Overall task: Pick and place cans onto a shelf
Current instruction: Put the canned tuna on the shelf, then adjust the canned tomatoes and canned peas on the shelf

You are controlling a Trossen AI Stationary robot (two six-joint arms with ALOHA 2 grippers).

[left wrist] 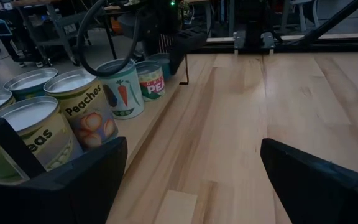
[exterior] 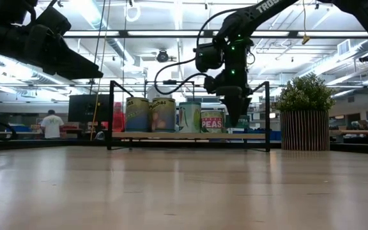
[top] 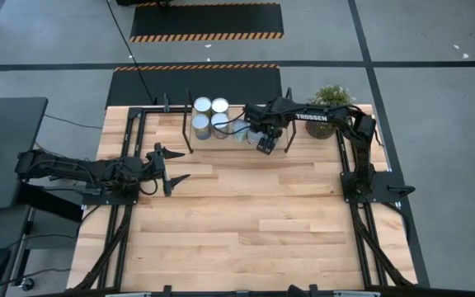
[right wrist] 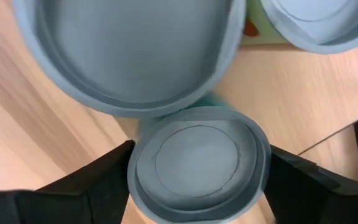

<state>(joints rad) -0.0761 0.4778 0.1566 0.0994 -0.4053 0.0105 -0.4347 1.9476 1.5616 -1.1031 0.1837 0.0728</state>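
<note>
The shelf (top: 159,124) stands at the table's far edge, a wooden board (exterior: 171,135) in black uprights. Several cans stand upright on it in a row (exterior: 165,115); their tops show in the high view (top: 211,115). My right gripper (right wrist: 199,186) is over the shelf's right part (top: 264,142), shut on a small teal can (right wrist: 197,163). That can also shows in the left wrist view (left wrist: 165,62). My left gripper (top: 170,167) is open and empty, raised in front of the shelf's left part. My right gripper pinches the small teal can by its round side wall just under the top rim (right wrist: 134,168), one finger on each opposite side. The fingers come from above, pointing down. The can is upright, with its base about level with the shelf board in the low view (exterior: 240,122).
A larger can (right wrist: 129,50) stands right beside the held one, another (right wrist: 316,15) close by. A small peas can (exterior: 212,121) is next to it in the row. A potted plant (top: 330,106) stands right of the shelf. The near tabletop (top: 254,223) is bare wood.
</note>
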